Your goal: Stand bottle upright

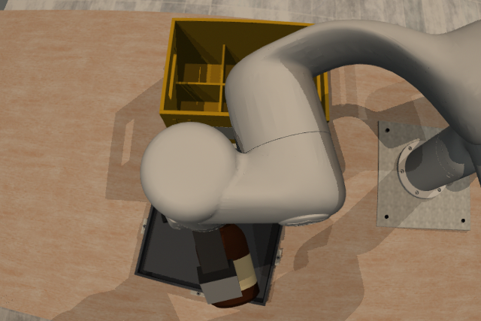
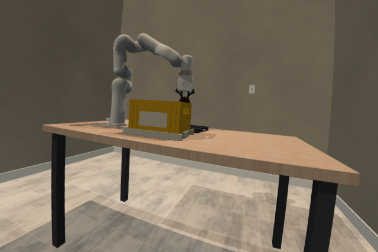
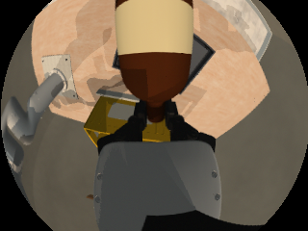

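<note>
My gripper (image 2: pixel 184 94) (image 3: pixel 155 100) is shut on the neck of the brown bottle (image 1: pixel 237 249) (image 3: pixel 154 33), which has a cream label. The bottle hangs from the fingers, tipped nearly onto its side, over the dark tray (image 1: pixel 170 255) (image 2: pixel 200 127) (image 3: pixel 203 52). In the side view only a reddish bit of the bottle (image 2: pixel 184 100) shows above the crate. I cannot tell whether it touches the tray. The yellow crate (image 1: pixel 233 22) (image 2: pixel 180 121) (image 3: pixel 103 125) stands level on the table just behind the tray.
The arm's elbow and wrist hang over the crate's right half and the tray's back edge. The arm's grey base plate (image 1: pixel 423 208) is bolted down at the right. The wooden table (image 1: pixel 58 115) (image 2: pixel 259 154) stretches wide to the left.
</note>
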Controlling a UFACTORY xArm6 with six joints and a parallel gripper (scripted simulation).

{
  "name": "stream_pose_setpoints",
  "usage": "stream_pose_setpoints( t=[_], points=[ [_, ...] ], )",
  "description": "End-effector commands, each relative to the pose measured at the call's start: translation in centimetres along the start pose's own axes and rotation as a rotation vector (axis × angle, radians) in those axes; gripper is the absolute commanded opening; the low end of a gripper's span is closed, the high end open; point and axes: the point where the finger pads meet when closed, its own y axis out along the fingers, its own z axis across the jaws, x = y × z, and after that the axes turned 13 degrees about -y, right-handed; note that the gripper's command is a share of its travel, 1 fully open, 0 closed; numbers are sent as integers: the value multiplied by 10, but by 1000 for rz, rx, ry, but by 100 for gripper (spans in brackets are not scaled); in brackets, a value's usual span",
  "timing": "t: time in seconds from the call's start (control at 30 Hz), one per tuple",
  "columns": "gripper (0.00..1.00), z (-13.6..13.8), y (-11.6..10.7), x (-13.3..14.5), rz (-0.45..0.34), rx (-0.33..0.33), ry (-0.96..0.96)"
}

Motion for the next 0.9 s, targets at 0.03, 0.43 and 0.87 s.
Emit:
stream_pose_setpoints(
  t=[0.03, 0.43, 0.87],
  points=[
    [0, 1, -2, 0, -1, 5, 0],
    [0, 1, -2, 0, -1, 5, -23],
    [0, 1, -2, 0, -2, 4, -207]
  ],
)
